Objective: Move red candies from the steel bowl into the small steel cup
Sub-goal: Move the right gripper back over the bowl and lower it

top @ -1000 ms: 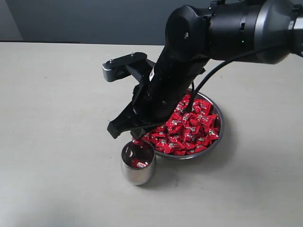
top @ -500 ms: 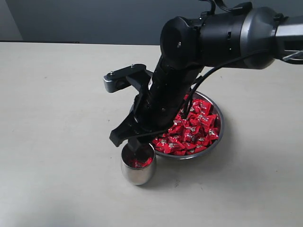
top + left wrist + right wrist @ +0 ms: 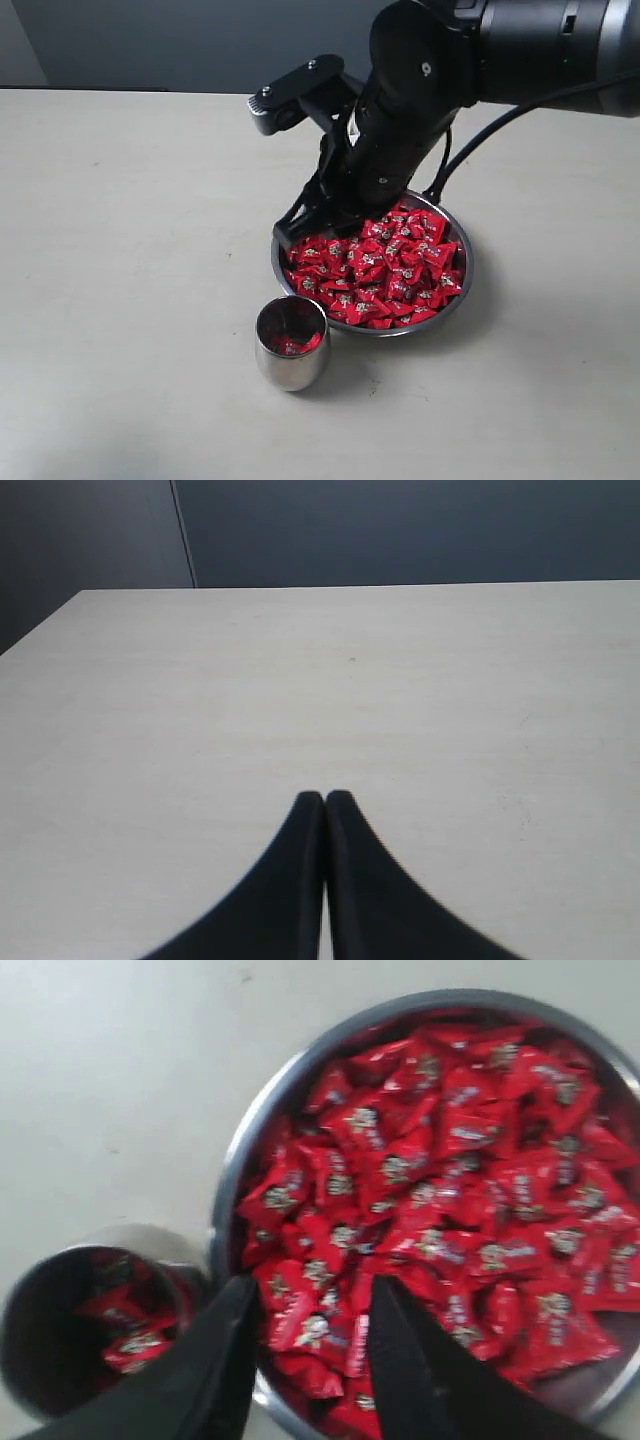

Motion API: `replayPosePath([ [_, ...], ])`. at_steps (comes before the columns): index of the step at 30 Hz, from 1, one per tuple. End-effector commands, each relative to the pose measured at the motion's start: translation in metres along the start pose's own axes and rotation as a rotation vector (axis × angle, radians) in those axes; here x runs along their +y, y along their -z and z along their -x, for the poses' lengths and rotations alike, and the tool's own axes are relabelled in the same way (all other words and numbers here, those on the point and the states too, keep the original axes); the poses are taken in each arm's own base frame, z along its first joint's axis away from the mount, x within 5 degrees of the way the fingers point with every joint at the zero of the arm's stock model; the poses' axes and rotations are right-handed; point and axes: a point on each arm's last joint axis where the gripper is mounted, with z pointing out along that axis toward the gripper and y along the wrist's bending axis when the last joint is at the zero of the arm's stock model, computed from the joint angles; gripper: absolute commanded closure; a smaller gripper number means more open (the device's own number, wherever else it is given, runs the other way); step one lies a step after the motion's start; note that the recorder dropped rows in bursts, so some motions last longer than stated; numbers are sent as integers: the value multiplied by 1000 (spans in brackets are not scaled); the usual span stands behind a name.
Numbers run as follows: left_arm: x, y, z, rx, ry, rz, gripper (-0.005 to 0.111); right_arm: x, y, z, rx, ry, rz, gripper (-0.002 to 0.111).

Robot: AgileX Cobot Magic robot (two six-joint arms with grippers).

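hovering right gripper [image 3: 315, 1295] sits over the red candies [image 3: 450, 1160].

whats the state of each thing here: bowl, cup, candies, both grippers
steel bowl: upright on the table, heaped with candies
red candies: most in the bowl, a few in the cup
small steel cup: upright close beside the bowl, mostly empty
right gripper: open, empty, above the bowl's cup side
left gripper: shut, empty, above the table
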Motion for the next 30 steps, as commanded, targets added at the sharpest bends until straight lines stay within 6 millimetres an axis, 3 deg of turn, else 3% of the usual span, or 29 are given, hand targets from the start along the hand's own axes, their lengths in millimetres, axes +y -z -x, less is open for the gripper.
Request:
replayPosePath([
  [1, 0, 0, 0, -11, 6, -6, 106, -18, 8, 0, -19, -35, -194, 72],
  [9, 0, 0, 0, -11, 6, -6, 106, -23, -2, 4, -33, -3, -254, 73],
  [17, 0, 0, 0, -11, 6, -6, 106, -35, -33, 9, -38, 14, -388, 73],
  [24, 0, 0, 0, -11, 6, -6, 106, -53, -59, 2, 0, -162, -323, 73],
  [30, 0, 0, 0, -11, 6, -6, 106, -59, -61, 0, 5, -242, -273, 75],
])
